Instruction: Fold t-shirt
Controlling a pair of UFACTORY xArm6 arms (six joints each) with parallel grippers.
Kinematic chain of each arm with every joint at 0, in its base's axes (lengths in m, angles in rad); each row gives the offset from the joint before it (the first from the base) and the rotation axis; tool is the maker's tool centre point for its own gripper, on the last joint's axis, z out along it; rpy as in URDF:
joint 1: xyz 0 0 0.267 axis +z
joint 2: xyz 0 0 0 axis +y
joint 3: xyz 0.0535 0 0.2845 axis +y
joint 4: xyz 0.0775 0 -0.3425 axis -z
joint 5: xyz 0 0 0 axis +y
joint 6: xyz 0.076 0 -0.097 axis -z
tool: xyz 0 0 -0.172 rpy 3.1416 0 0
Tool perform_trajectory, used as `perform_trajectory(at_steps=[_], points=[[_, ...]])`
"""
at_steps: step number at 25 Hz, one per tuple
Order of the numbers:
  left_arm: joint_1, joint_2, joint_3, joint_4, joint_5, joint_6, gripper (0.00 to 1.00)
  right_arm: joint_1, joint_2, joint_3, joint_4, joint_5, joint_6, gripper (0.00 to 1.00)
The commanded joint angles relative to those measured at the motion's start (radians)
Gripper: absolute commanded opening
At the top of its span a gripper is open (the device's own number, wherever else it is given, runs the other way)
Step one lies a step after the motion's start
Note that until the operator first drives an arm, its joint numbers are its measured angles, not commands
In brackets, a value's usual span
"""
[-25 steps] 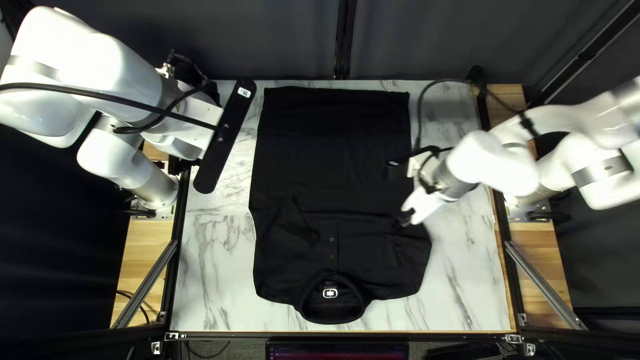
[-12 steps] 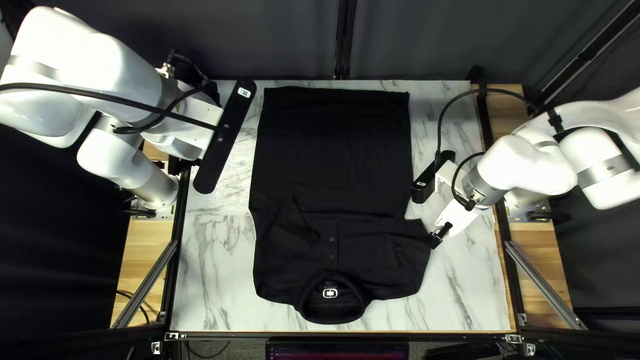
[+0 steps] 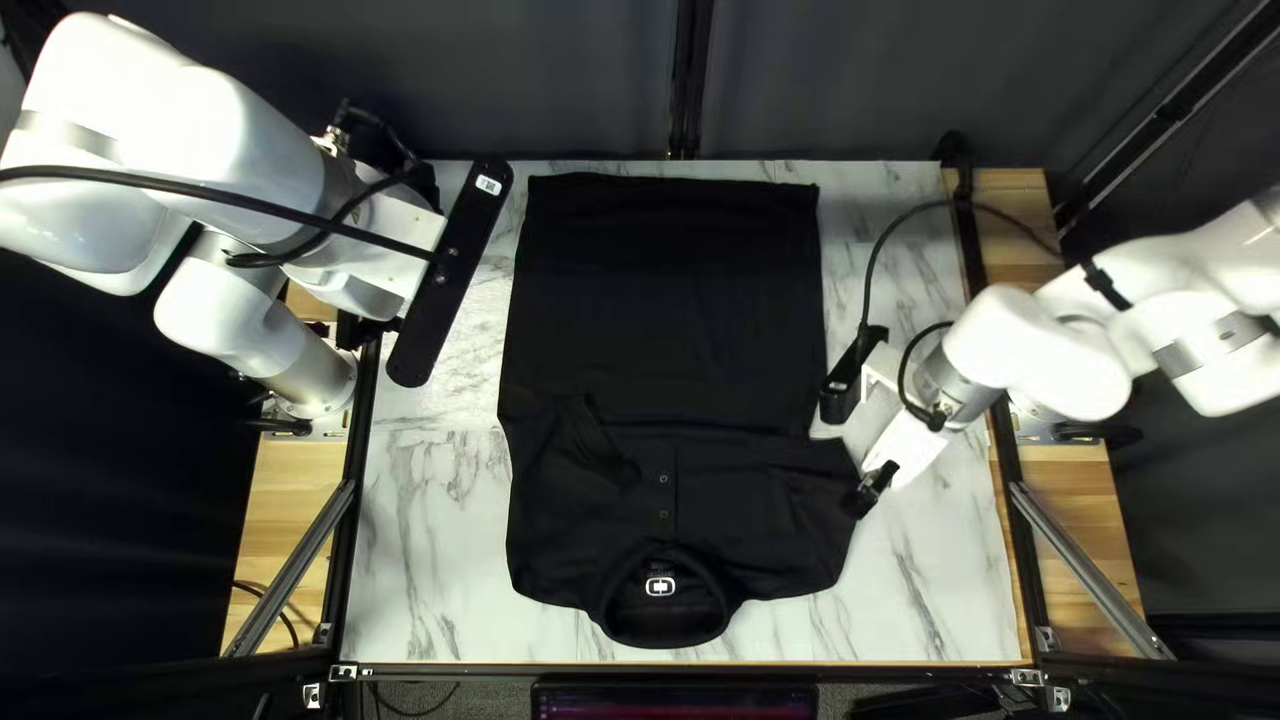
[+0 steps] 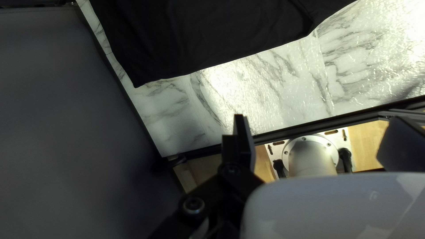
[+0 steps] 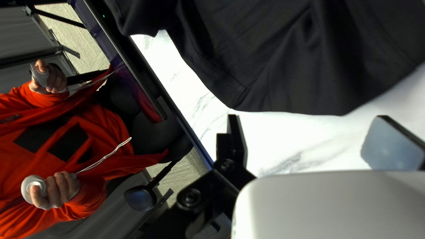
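Observation:
A black shirt (image 3: pixel 667 307) lies spread on the table, its hem toward the far edge and its collar (image 3: pixel 663 627) near the front. A narrow raised fold (image 3: pixel 596 443) lies left of the button placket. My right gripper (image 3: pixel 874 490) is at the shirt's right side edge; in the right wrist view this gripper (image 5: pixel 312 132) is open, with the shirt (image 5: pixel 283 62) ahead of it and nothing between its fingers. My left gripper (image 3: pixel 358 328), partly hidden by its arm, stays off the shirt at the table's left edge. The left wrist view shows that gripper (image 4: pixel 321 132) open and empty, the shirt (image 4: pixel 199 35) ahead.
Marbled tabletop (image 3: pixel 434 534) shows around the shirt. A long black bar (image 3: pixel 454 274) on my left arm overhangs the table's left part. Beyond the front edge, a person's hands (image 5: pixel 57 190) hold pale handheld devices.
My right gripper has moved off the shirt's right part toward the right and front, then slightly further frontward to the side edge. The left arm and shirt show no clear movement.

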Motion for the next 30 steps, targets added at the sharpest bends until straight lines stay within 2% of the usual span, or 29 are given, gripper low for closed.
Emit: perform_trajectory(at_steps=[1,3,6,9,10,12,15,22,30], points=[[0.000,0.000,0.000,0.000,0.000,0.000,1.00,0.022,0.023,0.010,-0.038,-0.031,0.043,1.00],[0.000,0.000,0.000,0.000,0.000,0.000,1.00,0.020,0.026,0.023,-0.047,-0.039,0.042,1.00],[0.000,0.000,0.000,0.000,0.000,0.000,1.00,0.020,0.047,0.029,-0.005,-0.057,-0.010,1.00],[0.000,0.000,0.000,0.000,0.000,0.000,1.00,0.033,0.108,-0.001,0.143,-0.082,-0.157,1.00],[0.000,0.000,0.000,0.000,0.000,0.000,1.00,0.037,0.146,-0.028,0.222,-0.087,-0.237,1.00],[0.000,0.000,0.000,0.000,0.000,0.000,1.00,0.037,0.197,-0.070,0.308,-0.084,-0.331,1.00],[0.000,0.000,0.000,0.000,0.000,0.000,1.00,0.028,0.255,-0.133,0.357,-0.069,-0.400,1.00],[0.000,0.000,0.000,0.000,0.000,0.000,1.00,-0.005,0.316,-0.241,0.177,-0.031,-0.290,1.00],[0.000,0.000,0.000,0.000,0.000,0.000,1.00,0.027,0.276,-0.230,0.022,-0.043,-0.128,1.00]])
